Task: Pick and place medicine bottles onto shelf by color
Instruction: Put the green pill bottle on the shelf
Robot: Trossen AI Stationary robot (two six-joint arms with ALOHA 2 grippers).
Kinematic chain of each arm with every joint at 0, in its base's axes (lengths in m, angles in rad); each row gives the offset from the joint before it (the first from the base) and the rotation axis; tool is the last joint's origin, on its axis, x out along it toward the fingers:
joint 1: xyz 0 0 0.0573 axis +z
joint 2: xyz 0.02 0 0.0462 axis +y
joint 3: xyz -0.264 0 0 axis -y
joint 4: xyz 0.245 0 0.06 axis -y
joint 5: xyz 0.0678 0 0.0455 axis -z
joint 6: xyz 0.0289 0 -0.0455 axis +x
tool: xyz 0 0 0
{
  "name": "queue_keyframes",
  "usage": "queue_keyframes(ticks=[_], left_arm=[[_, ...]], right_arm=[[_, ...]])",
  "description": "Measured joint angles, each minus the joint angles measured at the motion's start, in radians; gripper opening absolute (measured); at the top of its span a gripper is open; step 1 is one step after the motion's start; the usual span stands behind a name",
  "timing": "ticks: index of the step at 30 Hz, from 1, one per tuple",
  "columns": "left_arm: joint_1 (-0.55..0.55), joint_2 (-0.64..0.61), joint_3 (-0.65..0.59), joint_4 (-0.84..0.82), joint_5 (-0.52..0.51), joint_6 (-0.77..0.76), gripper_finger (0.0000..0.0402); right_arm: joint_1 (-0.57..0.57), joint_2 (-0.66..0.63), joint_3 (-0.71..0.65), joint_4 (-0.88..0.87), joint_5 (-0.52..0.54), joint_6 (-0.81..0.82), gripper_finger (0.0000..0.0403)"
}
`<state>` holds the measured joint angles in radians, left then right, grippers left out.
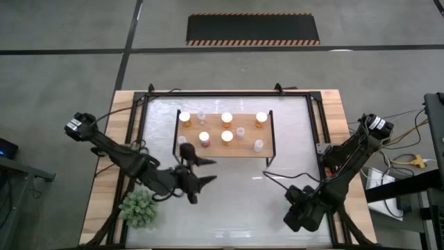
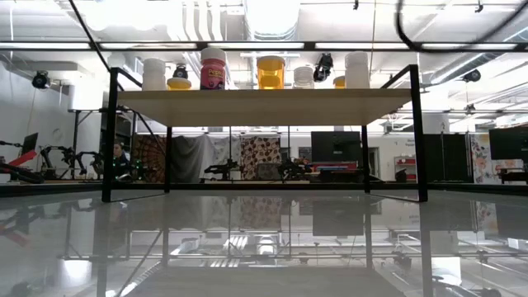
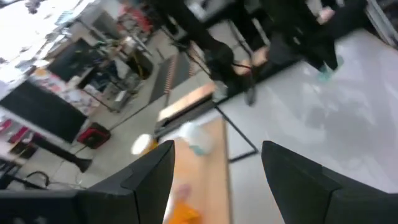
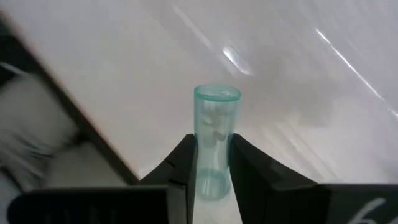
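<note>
Standing in loose rows on the shelf [image 1: 223,148], the medicine bottles [image 1: 227,136] are seen from above as orange-bodied ones along the far edge and middle, with paler ones and a dark reddish one [image 1: 205,137] mixed between; from table height a pink-labelled bottle [image 2: 214,68] and an orange one [image 2: 270,72] are seen side by side on the board. One clear, greenish-tinted bottle [image 4: 215,140] is not on the shelf: it is clamped upright between the fingers of the right gripper [image 4: 210,167], which is held low near the table's front right corner, well apart from the shelf. Judged from this, bringing the bottle to the left gripper for a handover is the step in hand; the bottle is best kept upright, then brought over the near edge above cap height, and lowered into a gap beside the pale bottles on the right side, so that no standing neighbour is knocked. The left gripper [image 1: 199,170] is spread open just in front of the shelf's left near corner, beside a green plant [image 1: 139,206], and should be met by the right gripper for the handover.
</note>
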<state>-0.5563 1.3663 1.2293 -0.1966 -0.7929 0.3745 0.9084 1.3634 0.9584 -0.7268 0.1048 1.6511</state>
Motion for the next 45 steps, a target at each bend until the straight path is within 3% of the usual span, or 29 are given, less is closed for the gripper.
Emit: queue_keyframes(ticks=[12,18,26,32,45], left_arm=[[-0.054,0.150,-0.001,0.019,0.038,0.045,0.0224],[-0.091,0.231,-0.001,0.114,0.115,0.055,0.0224],[-0.126,0.351,-0.001,0.252,0.120,0.128,0.0224],[-0.126,0.393,0.000,0.357,0.214,0.225,0.0224],[-0.100,0.436,0.000,0.379,0.242,0.350,0.0224]], right_arm=[[-0.161,0.004,-0.029,0.491,0.150,-0.370,0.0064],[-0.217,0.055,-0.029,0.743,0.160,-0.494,0.0064],[-0.254,0.146,-0.030,0.984,0.157,-0.500,0.0064],[-0.270,0.227,-0.030,1.175,0.150,-0.443,0.0063],[-0.272,0.284,-0.029,1.293,0.128,-0.431,0.0063]])
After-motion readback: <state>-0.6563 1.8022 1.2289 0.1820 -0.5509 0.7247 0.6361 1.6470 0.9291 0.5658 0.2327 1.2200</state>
